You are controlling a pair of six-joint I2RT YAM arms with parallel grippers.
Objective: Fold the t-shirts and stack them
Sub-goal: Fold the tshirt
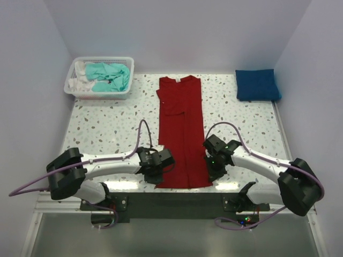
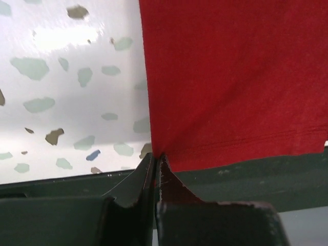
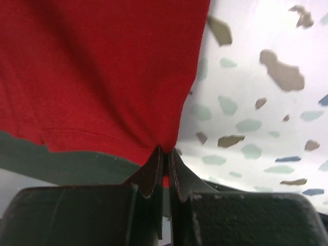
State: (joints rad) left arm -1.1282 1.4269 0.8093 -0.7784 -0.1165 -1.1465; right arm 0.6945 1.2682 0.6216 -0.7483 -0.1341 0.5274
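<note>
The deep red t-shirt (image 1: 181, 128) lies lengthwise down the middle of the table, its sides folded in to a narrow strip, collar far, hem near. My left gripper (image 1: 161, 172) is shut on the hem's near left corner (image 2: 159, 146). My right gripper (image 1: 210, 170) is shut on the hem's near right corner (image 3: 166, 148). The hem stops just short of the table's near edge. The royal blue t-shirt (image 1: 257, 84) lies folded at the far right. The teal t-shirt (image 1: 110, 76) is crumpled in the basket.
A white mesh basket (image 1: 99, 92) stands at the far left, holding the teal shirt and some white cloth (image 1: 81, 80). The speckled tabletop (image 1: 107, 126) has a dark rail along its near edge (image 1: 177, 201). Grey walls close in the left, right and back.
</note>
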